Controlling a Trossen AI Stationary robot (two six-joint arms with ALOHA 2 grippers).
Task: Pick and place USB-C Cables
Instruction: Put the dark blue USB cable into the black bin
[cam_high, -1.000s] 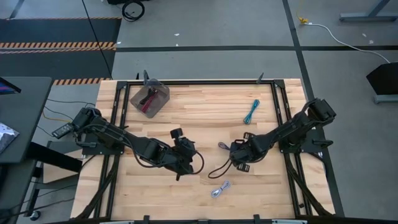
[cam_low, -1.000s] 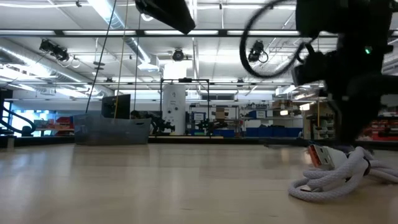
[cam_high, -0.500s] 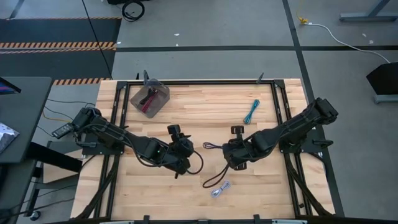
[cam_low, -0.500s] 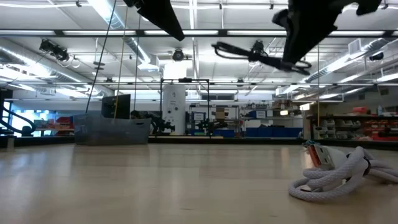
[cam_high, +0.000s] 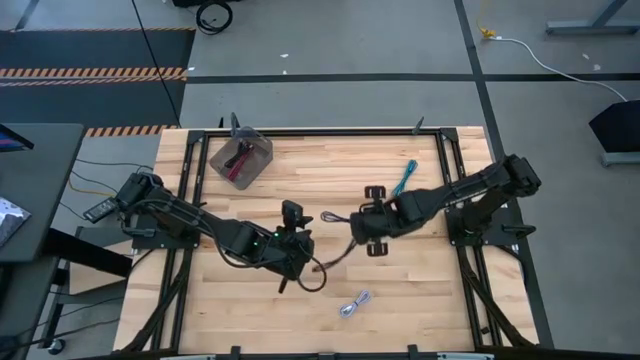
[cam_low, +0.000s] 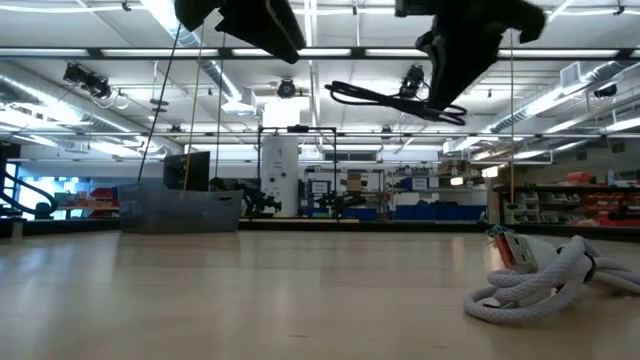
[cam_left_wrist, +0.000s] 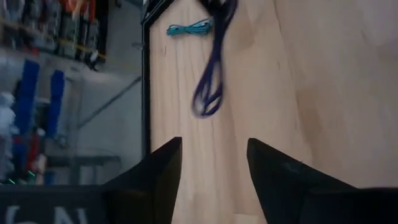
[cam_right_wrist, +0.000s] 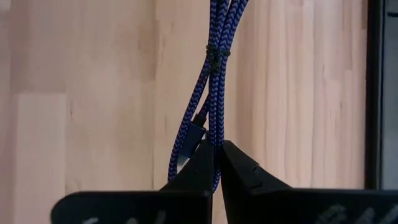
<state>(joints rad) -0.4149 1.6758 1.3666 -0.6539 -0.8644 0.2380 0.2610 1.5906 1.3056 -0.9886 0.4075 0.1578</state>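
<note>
Right claw (cam_right_wrist: 215, 163) pinched closed mid-table; left claw (cam_left_wrist: 211, 163) spread, facing it.

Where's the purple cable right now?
The purple cable hangs pinched in the right gripper, lifted off the table near its middle in the high view, between the left gripper and the teal cable.

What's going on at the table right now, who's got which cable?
The right gripper is shut on the purple cable and holds it up over the middle of the table. The left gripper is open beside it, pointing at the cable. The teal cable and the white cable lie on the wood. A magenta cable sits in the bin.
</note>
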